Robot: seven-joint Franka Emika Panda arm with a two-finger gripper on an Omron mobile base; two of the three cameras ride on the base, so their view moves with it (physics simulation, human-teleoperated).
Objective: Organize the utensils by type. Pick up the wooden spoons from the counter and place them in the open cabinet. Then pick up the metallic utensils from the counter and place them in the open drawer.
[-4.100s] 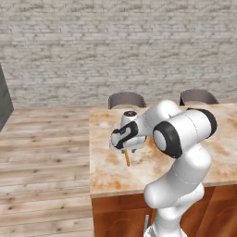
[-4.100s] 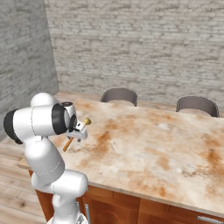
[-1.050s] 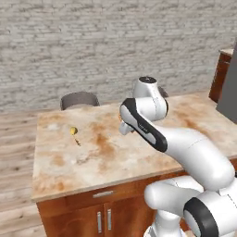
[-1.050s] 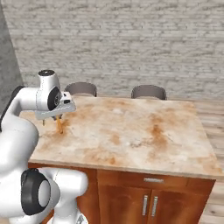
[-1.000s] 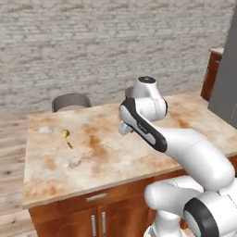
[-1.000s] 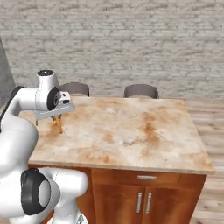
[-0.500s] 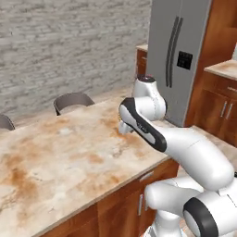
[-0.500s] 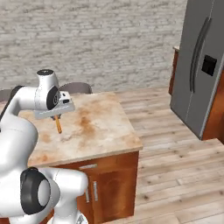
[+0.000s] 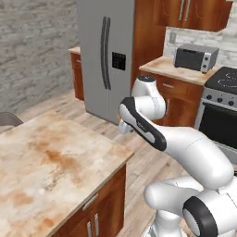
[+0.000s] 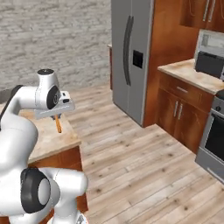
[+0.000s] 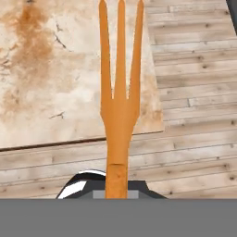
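In the left base view, one white arm rises from the lower right, its wrist bent over the corner of the counter (image 9: 55, 162). The claw (image 9: 123, 127) is mostly hidden behind the arm's own link. Beyond it stand one steel refrigerator (image 9: 105, 55), one toaster oven (image 9: 195, 57) on a far worktop and one stove (image 9: 221, 111) to the claw's right.

In the right base view, the claw (image 10: 57, 118) points down over the counter's corner, closed tight on one wooden fork (image 10: 58, 124) that hangs straight below it, above the counter edge. Bare wooden floor (image 10: 140, 166) lies to the right of the claw, with the refrigerator and brown cabinets (image 10: 179, 109) past it.

In the hand view, one wooden fork (image 11: 119, 99) with three tines runs straight out from the claw, clamped at its handle. Under the tines lie the counter's corner and the plank floor beside it.
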